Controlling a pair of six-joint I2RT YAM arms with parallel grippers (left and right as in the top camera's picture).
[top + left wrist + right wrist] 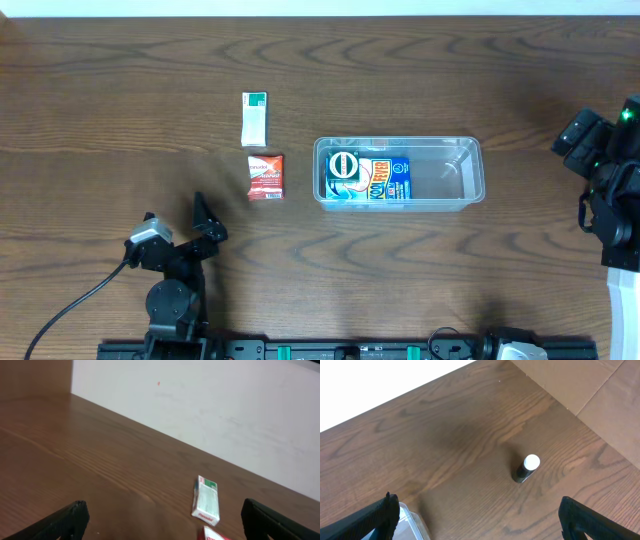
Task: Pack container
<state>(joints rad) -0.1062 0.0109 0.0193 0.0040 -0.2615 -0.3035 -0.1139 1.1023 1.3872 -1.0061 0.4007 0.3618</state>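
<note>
The container (472, 150) is a clear rectangular tub right of the table's middle. It holds a blue and orange packet (388, 178) and a packet with a round green mark (344, 166) at its left end. A white and green packet (254, 118) and a red packet (266, 176) lie on the table left of it. They also show in the left wrist view: white (206, 502), red (215, 534). My left gripper (178, 222) (162, 525) is open and empty, near of the packets. My right gripper (585, 140) (480, 520) is open and empty, right of the container, whose corner (409, 517) shows.
A small black cylinder with a white top (526, 469) stands on the wood beyond the right gripper. A white wall rises behind the table's far edge (200, 410). A black rail (340, 350) runs along the front edge.
</note>
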